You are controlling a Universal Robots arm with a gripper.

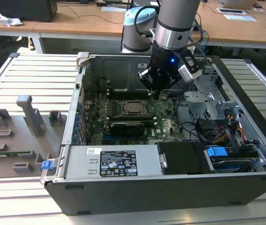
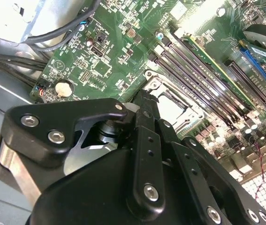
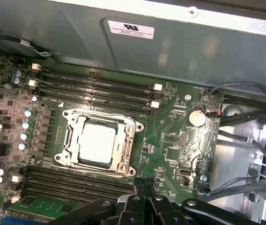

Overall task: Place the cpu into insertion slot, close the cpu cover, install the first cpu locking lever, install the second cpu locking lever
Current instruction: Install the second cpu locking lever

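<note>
The cpu (image 3: 97, 144) lies flat in the insertion slot (image 3: 70, 113) on the green board, its silver top showing through the window of the cpu cover (image 3: 129, 146). The cover is down around the chip. In the exterior view the cpu (image 1: 133, 108) sits mid-board, and my gripper (image 1: 163, 92) hangs just above the board on the exterior view's right of it. Its black fingertips (image 3: 139, 183) are pressed together with nothing between them, a short way off the socket's corner. In the second wrist view the gripper (image 2: 144, 99) points at the cover (image 2: 153, 85) and the cpu (image 2: 174, 108).
Long black memory slots (image 3: 95, 89) run along both sides of the socket. A coin battery (image 3: 197, 117) and black cables (image 3: 245, 136) lie beside the gripper. The case wall (image 1: 84, 70), drive cage (image 1: 208, 105) and power supply (image 1: 119, 161) hem in the board. A grey fixture tray (image 1: 16, 136) sits outside.
</note>
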